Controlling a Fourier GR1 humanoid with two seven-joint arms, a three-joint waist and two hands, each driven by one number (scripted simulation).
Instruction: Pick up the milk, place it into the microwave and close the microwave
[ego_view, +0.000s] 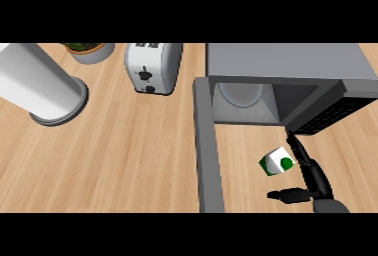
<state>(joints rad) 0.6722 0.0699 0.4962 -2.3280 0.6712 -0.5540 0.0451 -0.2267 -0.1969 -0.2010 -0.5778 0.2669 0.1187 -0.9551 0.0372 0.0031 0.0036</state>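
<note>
Here the right hand was seen with fingers straight and open, holding nothing, just beside the milk on the table before the open microwave; a sideways knock could topple the carton.

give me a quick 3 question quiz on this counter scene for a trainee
1. True or false: the microwave door is shut.
2. Which hand is next to the milk carton? A) left B) right C) both
3. Fill in: the appliance to the left of the microwave is a ____.

Key
1. False: the door stands swung open and the cavity with its round plate shows.
2. B: the right hand is beside the carton with fingers extended; no left hand shows.
3. Toaster.
</note>
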